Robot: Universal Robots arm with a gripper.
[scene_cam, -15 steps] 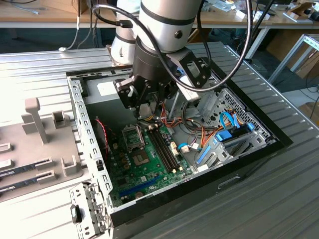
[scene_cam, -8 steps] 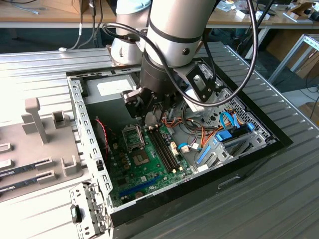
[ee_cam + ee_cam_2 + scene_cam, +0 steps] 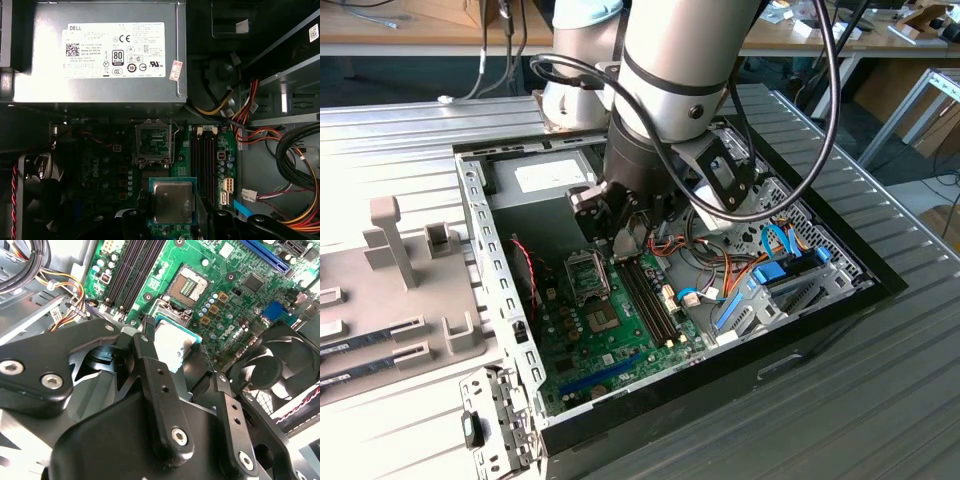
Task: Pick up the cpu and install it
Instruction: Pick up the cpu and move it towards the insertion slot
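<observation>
I count one cpu (image 3: pixel 172 201), silver top up with its green rim showing. It hangs over the green board (image 3: pixel 240 262), just beside the one open socket (image 3: pixel 154 142) and not seated in it. My single tool (image 3: pixel 620 238) has it. The two black fingers (image 3: pixel 150 372) are drawn in only as far as the chip's width, pressing on its opposite edges. One bank of long dark memory slots (image 3: pixel 650 295) runs to the exterior view's right of the socket. One black fan (image 3: pixel 270 367) sits near the board's edge. One grey power-supply box (image 3: pixel 100 50) fills the far end of the one open computer case (image 3: pixel 480 230), which lies on the ribbed grey worktop (image 3: pixel 880 400).
</observation>
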